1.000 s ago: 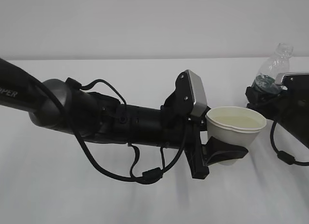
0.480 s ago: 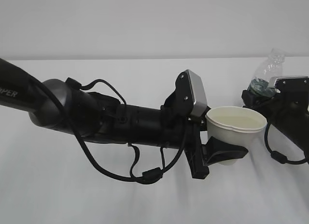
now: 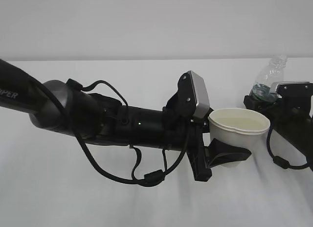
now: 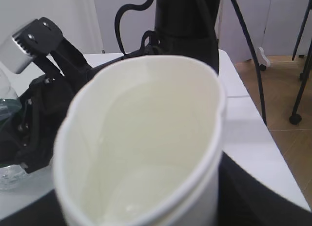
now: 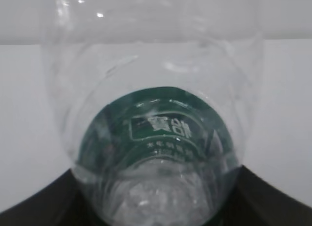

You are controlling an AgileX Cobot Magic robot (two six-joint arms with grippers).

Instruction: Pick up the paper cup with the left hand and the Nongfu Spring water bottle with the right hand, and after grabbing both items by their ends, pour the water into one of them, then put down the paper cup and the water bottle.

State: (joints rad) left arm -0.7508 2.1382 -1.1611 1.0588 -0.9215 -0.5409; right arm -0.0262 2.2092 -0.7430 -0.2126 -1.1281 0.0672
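Bottle (image 3: 270, 80) swung back upright and lowered toward the tabletop (image 3: 98, 197), clamped in right hand (image 3: 288, 97) fingers. Paper cup (image 3: 238, 131) unmoved, gripped near its base by left hand (image 3: 222, 156) fingers, water (image 4: 146, 197) inside. Pour apparently done; both set-downs pending.

Matt paper cup (image 3: 239, 126), glossy plastic bottle (image 3: 268, 83)

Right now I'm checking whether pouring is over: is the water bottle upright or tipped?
Roughly upright. The water bottle stands neck-up in the right end effector, apart from the paper cup.
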